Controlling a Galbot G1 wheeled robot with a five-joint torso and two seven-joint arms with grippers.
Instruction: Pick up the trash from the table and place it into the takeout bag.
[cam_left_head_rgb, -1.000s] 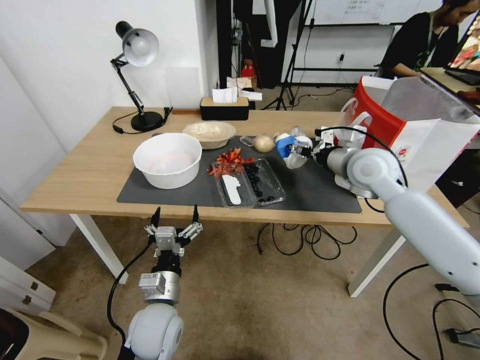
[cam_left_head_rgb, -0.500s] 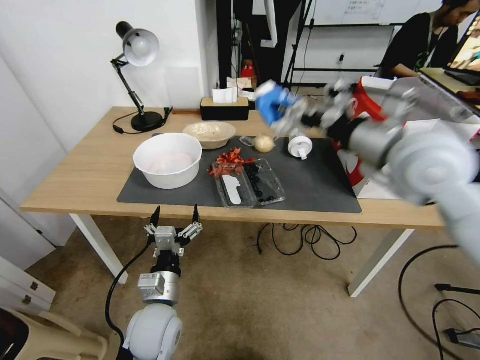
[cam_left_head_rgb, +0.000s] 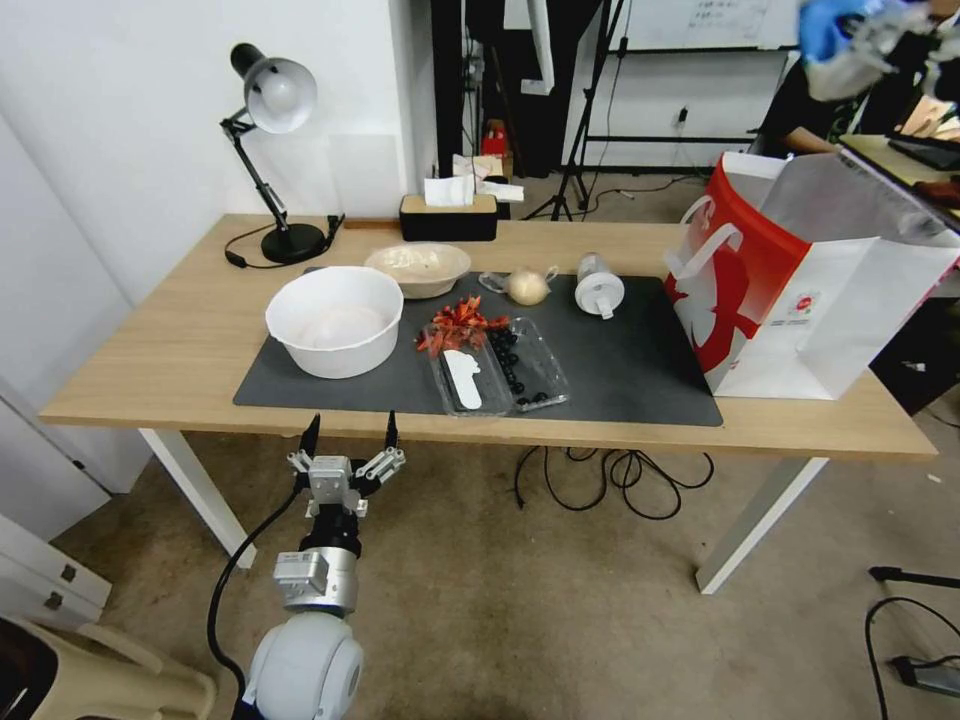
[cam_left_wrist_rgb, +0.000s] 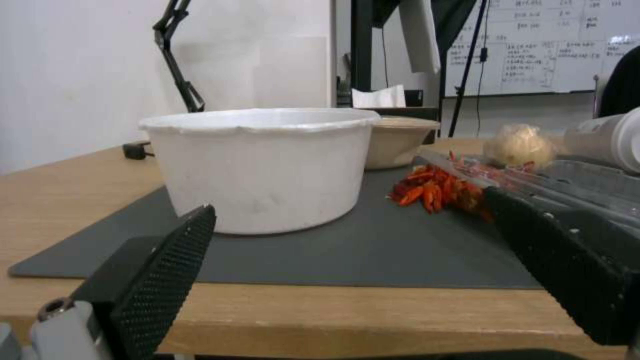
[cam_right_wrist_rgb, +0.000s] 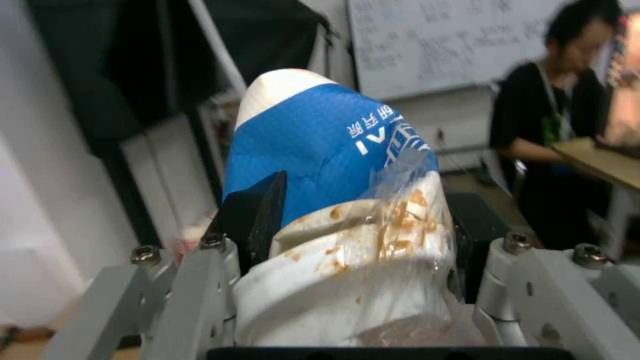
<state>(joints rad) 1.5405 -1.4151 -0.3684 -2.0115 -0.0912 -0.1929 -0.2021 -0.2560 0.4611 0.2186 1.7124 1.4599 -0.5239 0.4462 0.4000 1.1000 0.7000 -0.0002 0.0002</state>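
Blue-and-white cup (cam_right_wrist_rgb: 333, 165), smeared and film-wrapped, sits clamped between the black pads of the right pincer (cam_right_wrist_rgb: 360, 240), raised high above the red-and-white takeout bag (cam_left_head_rgb: 790, 290) at the right end of the wooden surface (cam_left_head_rgb: 150, 340). Left pincer (cam_left_head_rgb: 349, 430) hangs open just in front of the surface's near edge, facing the white bowl (cam_left_wrist_rgb: 267, 165).

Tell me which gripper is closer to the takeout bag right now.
Right. The right gripper, shut on the blue-and-white cup, is up above the takeout bag; the left gripper sits open, off the table's front edge, far across.
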